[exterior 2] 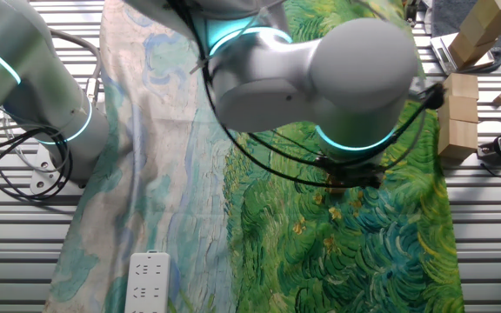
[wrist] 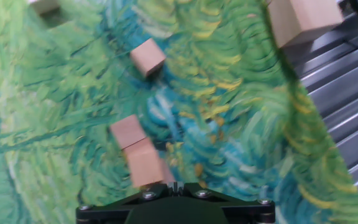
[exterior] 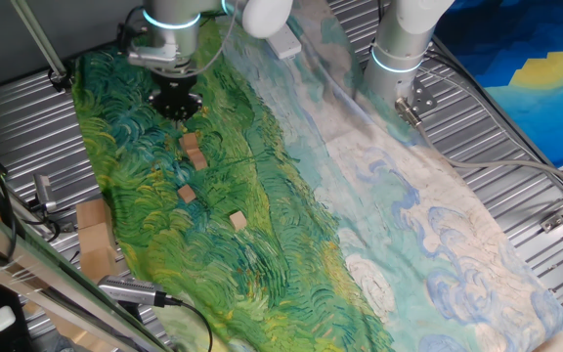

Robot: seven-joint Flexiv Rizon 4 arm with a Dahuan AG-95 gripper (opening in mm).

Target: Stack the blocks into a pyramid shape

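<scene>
Several small light-brown wooden blocks lie on the green painted cloth. Two touch each other: one block [exterior: 191,143] [wrist: 146,165] just in front of my gripper, its neighbour [exterior: 197,159] [wrist: 127,131] right beyond it. A third block [exterior: 186,194] [wrist: 146,57] lies apart, and another [exterior: 238,221] [wrist: 42,5] farther off. My black gripper [exterior: 176,108] [wrist: 178,186] hovers over the cloth behind the touching pair. Its jaws stand together with nothing between them. In the other fixed view the arm hides the blocks.
A larger tan piece [exterior: 94,235] [wrist: 300,18] sits off the cloth's edge on the ribbed metal table [exterior: 516,147]. More wooden pieces [exterior 2: 459,113] stand by that edge. A second arm's base [exterior: 399,49] rises behind the pale part of the cloth. A white power strip [exterior 2: 149,280] lies there too.
</scene>
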